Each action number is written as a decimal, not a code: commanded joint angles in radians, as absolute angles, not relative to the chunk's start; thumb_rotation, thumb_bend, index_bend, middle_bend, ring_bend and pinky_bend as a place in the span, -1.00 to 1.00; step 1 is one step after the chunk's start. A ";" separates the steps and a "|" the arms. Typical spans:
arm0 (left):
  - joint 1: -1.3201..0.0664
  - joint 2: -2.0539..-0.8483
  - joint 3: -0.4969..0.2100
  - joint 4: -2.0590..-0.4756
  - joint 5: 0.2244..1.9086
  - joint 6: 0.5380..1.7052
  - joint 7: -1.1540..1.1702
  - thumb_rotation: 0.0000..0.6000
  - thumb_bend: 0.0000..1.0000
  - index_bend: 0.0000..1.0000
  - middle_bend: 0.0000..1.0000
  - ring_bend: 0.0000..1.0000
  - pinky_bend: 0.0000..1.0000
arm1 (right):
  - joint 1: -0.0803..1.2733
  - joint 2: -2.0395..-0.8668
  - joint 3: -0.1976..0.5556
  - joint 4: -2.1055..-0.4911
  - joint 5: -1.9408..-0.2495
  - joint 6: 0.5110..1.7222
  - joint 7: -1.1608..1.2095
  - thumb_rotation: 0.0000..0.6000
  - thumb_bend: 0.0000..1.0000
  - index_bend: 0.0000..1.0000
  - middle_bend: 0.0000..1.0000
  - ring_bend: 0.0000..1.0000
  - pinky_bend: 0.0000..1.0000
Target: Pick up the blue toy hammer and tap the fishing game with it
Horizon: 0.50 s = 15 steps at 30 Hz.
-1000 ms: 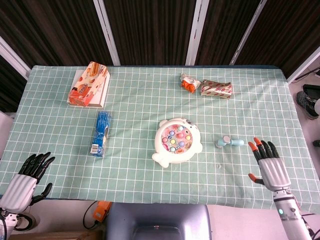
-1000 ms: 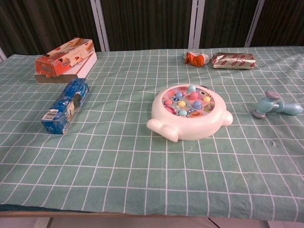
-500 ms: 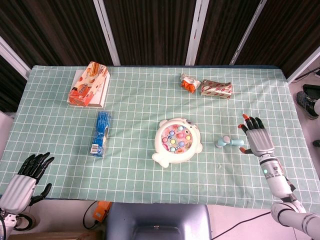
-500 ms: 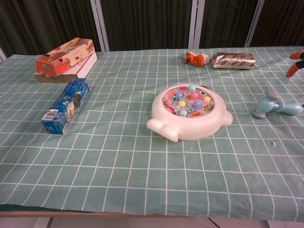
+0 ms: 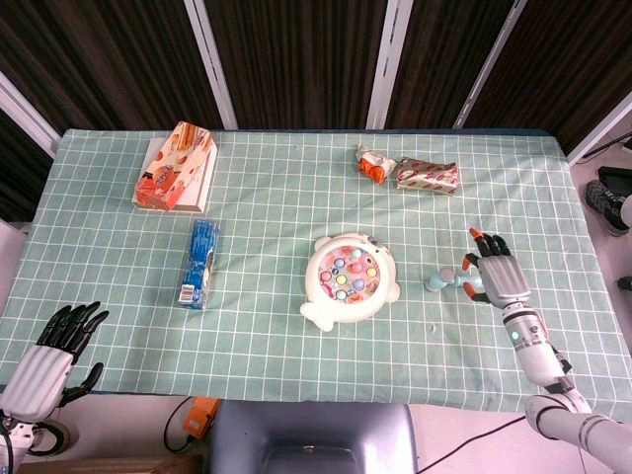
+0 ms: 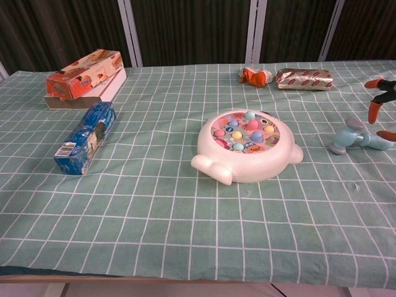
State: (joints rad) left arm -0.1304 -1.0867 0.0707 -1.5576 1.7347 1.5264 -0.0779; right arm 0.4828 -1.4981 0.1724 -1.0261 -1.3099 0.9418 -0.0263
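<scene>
The blue toy hammer [image 5: 446, 280] [image 6: 355, 137] lies on the green checked cloth, right of the fishing game [image 5: 347, 279] [image 6: 247, 145], a white round toy with coloured fish pegs. My right hand [image 5: 494, 276] [image 6: 380, 105] hovers over the hammer's handle end, fingers spread with orange tips, holding nothing. Whether it touches the handle is unclear. My left hand [image 5: 49, 351] hangs off the table's near left corner, fingers apart and empty; the chest view does not show it.
A blue snack packet [image 5: 200, 263] [image 6: 86, 136] lies left of the game. An orange box [image 5: 177, 166] [image 6: 85, 75] sits at the far left. A small orange wrapper [image 5: 372, 163] and a silver-red packet [image 5: 427, 175] lie at the far right.
My right hand has moved forward and leftward from the table's near right edge to just over the hammer's handle. The left hand and all objects have stayed put.
</scene>
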 commanded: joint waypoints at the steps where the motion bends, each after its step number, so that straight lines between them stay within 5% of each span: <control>1: -0.130 -1.086 0.070 -1.557 1.734 1.528 -0.080 1.00 -0.18 -1.00 -1.00 -1.00 -1.00 | 0.493 -1.516 0.167 -1.011 -1.310 0.935 -0.022 1.00 0.03 0.15 -1.00 -1.00 -0.83; 15: -0.128 -1.082 0.069 -1.553 1.735 1.536 -0.096 1.00 -0.18 -1.00 -1.00 -1.00 -1.00 | 0.511 -1.558 0.158 -0.977 -1.296 0.927 -0.027 1.00 0.04 0.17 -1.00 -1.00 -0.81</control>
State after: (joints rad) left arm -0.1276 -1.0820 0.0691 -1.5531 1.7346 1.5362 -0.0958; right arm 0.5112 -1.5579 0.1582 -0.9769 -1.2966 0.9270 -0.0274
